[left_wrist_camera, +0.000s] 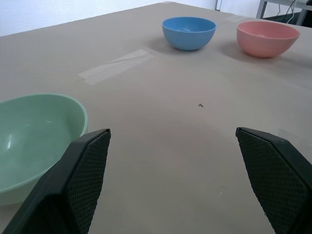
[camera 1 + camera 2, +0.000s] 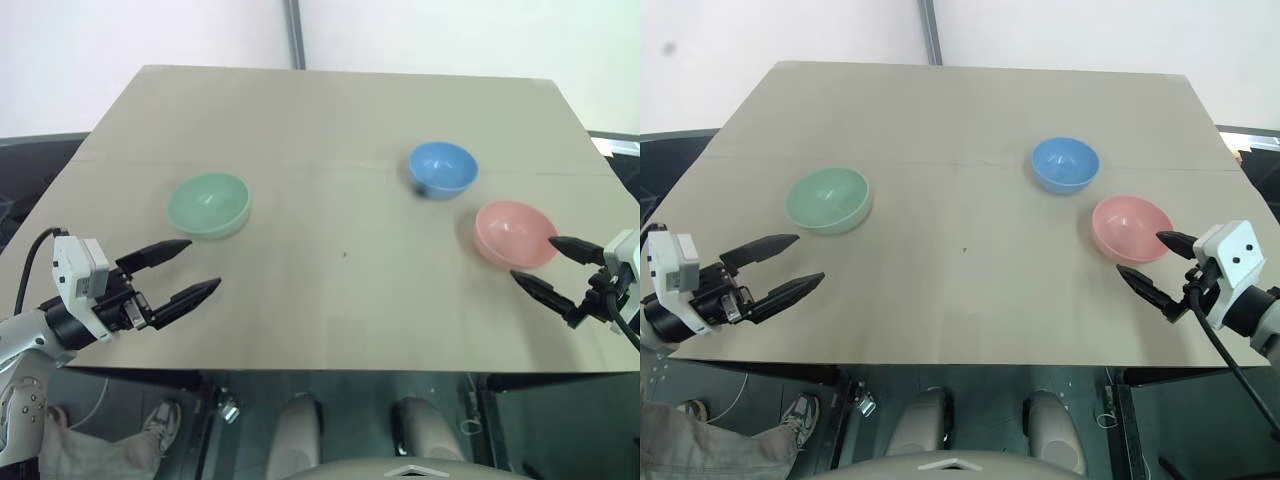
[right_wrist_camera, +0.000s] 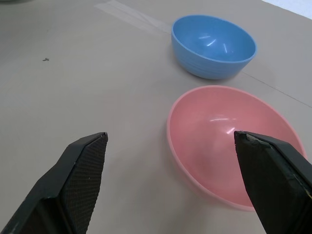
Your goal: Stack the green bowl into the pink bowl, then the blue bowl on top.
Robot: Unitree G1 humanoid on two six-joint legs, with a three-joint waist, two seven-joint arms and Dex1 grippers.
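Left end effector (image 2: 197, 267): black fingers spread wide, nothing between them, touching nothing. It hovers over the near left part of the table (image 2: 330, 130), just short of the green bowl (image 2: 208, 205).

Right end effector (image 2: 1147, 260): also wide open and empty, at the near right edge, one fingertip over the pink bowl (image 2: 1131, 228) rim; can't tell if it touches.

Finger pads are flat, with a fine cross-hatched texture.

All three bowls are smooth, plain, round plastic, upright, unstacked. Green sits left of centre, well apart from the others. Blue bowl (image 2: 1065, 164) is right of centre, pink just beside it, nearer the right edge.

Table top is matte beige, with a clear tape strip (image 1: 117, 65) on the surface. No readable writing or labels.
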